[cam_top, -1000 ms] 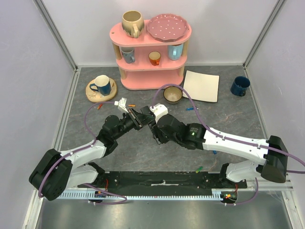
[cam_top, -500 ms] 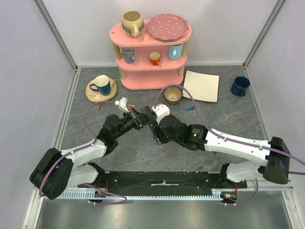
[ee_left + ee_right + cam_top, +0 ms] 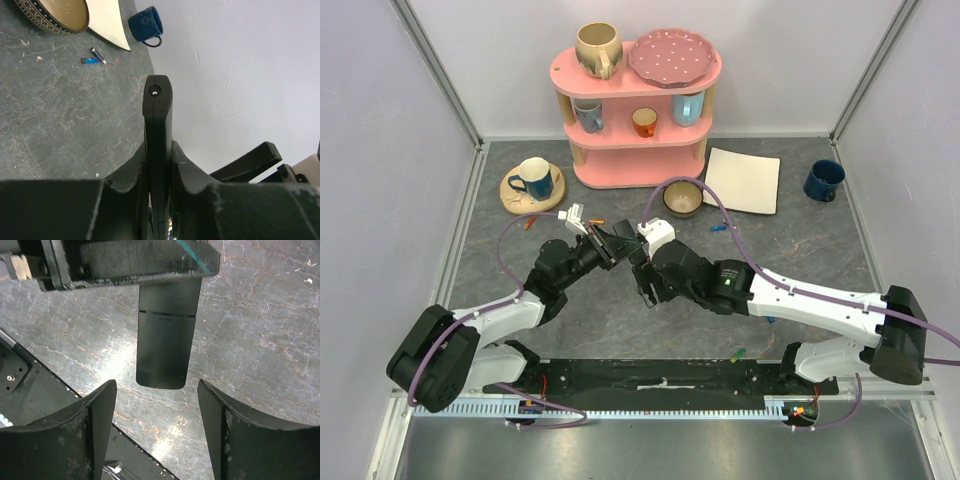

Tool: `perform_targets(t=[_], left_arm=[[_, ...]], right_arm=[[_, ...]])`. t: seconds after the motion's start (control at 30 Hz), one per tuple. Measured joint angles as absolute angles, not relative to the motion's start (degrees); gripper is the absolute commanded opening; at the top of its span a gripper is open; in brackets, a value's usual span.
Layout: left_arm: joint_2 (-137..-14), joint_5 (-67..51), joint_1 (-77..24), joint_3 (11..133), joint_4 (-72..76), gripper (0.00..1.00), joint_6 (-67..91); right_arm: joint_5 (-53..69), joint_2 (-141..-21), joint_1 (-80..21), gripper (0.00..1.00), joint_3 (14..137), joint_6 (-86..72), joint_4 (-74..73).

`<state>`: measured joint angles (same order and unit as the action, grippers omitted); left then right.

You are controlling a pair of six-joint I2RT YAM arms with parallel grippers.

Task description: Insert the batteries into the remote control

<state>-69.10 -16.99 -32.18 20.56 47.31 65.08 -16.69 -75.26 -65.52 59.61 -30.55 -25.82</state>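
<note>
Left hand [image 3: 158, 156] pinched the flat black oblong plastic remote control [image 3: 165, 340]; right hand [image 3: 157, 407], wide and empty beside it, might knock it loose.

remote control [image 3: 158, 115]: between left gripper [image 3: 159, 167] fingers
right gripper [image 3: 156, 405]: facing remote control's end, apart
battery [image 3: 93, 59]: on table [image 3: 50, 125], ahead-left of left gripper

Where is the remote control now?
The remote control is clamped in the left gripper's fingers over the table's middle; in the right wrist view its free end faces the open right gripper.
</note>
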Motion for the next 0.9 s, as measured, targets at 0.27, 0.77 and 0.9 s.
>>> perform_targets(t=[0.27, 0.77, 0.9], left_arm=[[-69.0, -16.6, -32.2, 19.3, 48.2, 0.02, 65.1], [-60.4, -8.0, -33.3, 12.6, 58.4, 0.02, 62.7], [-58.0, -6.4, -34.3, 11.8, 60.9, 0.02, 60.1]], right_arm=[[-17.1, -75.2, -65.5, 0.87, 60.6, -31.7, -25.8], [-3.3, -58.4, -53.6, 0.93, 35.3, -52.8, 4.6], [2.2, -62.2, -52.1, 0.94, 31.3, -58.6, 15.2]])
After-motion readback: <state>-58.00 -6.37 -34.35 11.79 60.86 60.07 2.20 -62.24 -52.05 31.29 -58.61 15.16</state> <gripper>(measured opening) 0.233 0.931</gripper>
